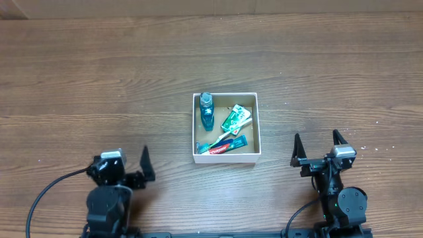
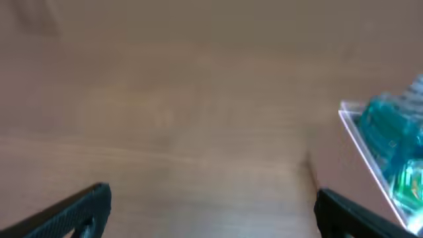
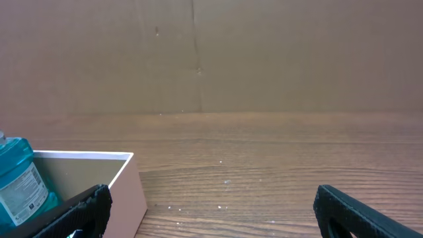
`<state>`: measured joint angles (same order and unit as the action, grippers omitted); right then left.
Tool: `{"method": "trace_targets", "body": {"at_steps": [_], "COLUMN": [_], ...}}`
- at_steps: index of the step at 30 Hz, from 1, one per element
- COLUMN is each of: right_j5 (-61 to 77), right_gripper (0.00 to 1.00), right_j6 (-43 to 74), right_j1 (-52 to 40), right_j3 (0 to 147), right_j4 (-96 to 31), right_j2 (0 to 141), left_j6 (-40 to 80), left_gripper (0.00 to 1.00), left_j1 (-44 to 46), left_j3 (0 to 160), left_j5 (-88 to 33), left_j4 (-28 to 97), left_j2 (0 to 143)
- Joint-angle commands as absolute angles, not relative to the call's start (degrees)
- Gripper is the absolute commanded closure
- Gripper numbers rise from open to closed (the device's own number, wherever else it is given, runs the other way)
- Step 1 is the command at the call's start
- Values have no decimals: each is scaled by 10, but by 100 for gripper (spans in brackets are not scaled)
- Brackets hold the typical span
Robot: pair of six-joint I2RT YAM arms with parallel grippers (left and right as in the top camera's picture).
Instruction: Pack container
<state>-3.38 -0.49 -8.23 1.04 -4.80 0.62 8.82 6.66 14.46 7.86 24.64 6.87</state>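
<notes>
The container (image 1: 226,157), a shallow square box with white walls and a brown floor, sits at the middle of the wooden table. It holds a blue mouthwash bottle (image 1: 207,111), a green-and-white soap packet, a red-and-blue toothpaste tube (image 1: 225,146) and a toothbrush (image 1: 221,138). My left gripper (image 1: 141,170) is open and empty at the front left, apart from the box. My right gripper (image 1: 317,151) is open and empty at the front right. The box corner (image 2: 370,155) and the bottle (image 2: 390,135) show blurred in the left wrist view. The box wall (image 3: 129,195) and the bottle (image 3: 20,182) show in the right wrist view.
A brown cardboard wall (image 3: 211,53) stands behind the table's far edge. A black cable (image 1: 46,192) runs from the left arm's base. Bare wooden tabletop (image 1: 99,86) surrounds the box.
</notes>
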Motion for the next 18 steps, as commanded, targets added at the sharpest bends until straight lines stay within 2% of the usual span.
{"method": "trace_targets", "body": {"at_steps": [1,4,8,18], "right_j5": [-33,-33,-33,-33], "right_gripper": [0,0,0,0], "right_j6": [-9,-9,-9,-9], "right_j1": [-80,-80,-80,-80], "right_j3": [4,4,4,4], "right_j4": [-46,-46,-46,-46], "right_j2": [2,2,2,2], "left_j6": [19,-20,-24,-4], "left_gripper": [0,0,0,0], "left_j1": [50,36,34,34], "left_j3": [57,1,2,3], "left_j5": [43,7,5,0], "left_j4": [91,-2,44,44], "left_j2": [27,1,2,2]}}
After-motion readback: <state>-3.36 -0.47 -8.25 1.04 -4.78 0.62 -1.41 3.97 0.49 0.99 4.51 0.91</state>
